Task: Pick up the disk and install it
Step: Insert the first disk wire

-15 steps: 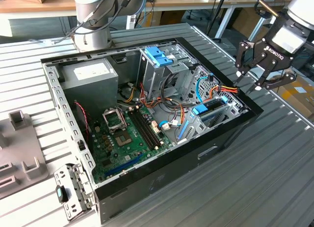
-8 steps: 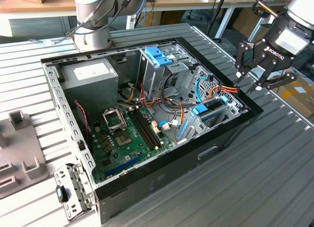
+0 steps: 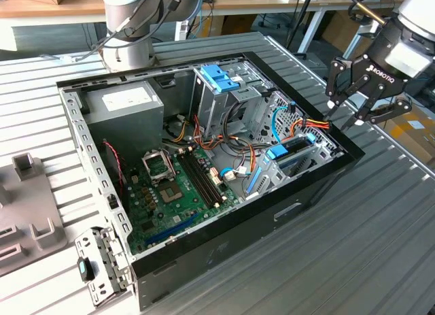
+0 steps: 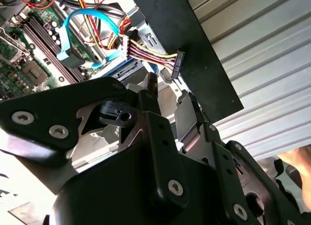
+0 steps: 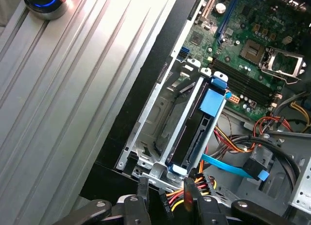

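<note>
The gripper [image 3: 346, 116] was seen in the exterior view poised above the corner of the open computer case [image 3: 299, 206] at the exterior view's right, clear of the chassis and holding nothing. Its black fingers [image 3: 335, 90] were spread apart, with open air between them.

Just below and inward of the fingertips, the disk [image 3: 291, 154] was found seated on edge in the metal drive cage [image 3: 319, 141], its blue plastic carrier rail [image 3: 277, 152] showing on top. In the first wrist view the disk [image 5: 194, 132] was seen directly ahead of the gripper [image 5: 167, 186], standing in one slot of the cage [image 5: 160, 113], with an empty slot beside it on the side nearer the case wall. A bundle of red, yellow and black power wires [image 5: 194, 183] lay right under the fingertips, and a flat blue data cable [image 5: 228, 167] ran off beside them.

Further from the gripper, the green motherboard [image 3: 177, 192] was seen on the case floor, with the grey power supply box [image 3: 126, 107] at the far end. The case rested on a ribbed metal table [image 3: 380, 247].
</note>
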Robot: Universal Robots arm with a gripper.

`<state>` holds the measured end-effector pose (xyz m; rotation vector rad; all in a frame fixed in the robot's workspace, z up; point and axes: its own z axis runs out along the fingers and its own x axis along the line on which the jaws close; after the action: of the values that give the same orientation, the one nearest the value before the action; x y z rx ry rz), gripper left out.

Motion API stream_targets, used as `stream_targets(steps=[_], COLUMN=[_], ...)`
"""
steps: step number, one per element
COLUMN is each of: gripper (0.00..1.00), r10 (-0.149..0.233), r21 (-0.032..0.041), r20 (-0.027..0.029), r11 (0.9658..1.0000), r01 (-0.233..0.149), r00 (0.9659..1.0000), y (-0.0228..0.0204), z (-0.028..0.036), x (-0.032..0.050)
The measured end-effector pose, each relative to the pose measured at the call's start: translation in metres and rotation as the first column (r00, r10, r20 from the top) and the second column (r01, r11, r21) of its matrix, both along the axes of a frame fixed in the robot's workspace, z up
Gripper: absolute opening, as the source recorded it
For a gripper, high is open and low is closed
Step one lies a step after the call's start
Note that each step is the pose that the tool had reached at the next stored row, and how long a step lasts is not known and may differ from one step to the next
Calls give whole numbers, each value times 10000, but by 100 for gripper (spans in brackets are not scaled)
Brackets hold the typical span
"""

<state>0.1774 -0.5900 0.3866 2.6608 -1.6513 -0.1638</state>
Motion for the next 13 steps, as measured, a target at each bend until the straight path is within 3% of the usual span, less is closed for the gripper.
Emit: stream_targets(steps=[7, 13], gripper=[42, 42], r10=[501, 1006], r21=[-1, 0], r20=[0, 0], r11=[9987, 9949], r01=[-501, -1006], r00=[9987, 9949], y=[0, 0], z=[0, 0], x=[0, 0])
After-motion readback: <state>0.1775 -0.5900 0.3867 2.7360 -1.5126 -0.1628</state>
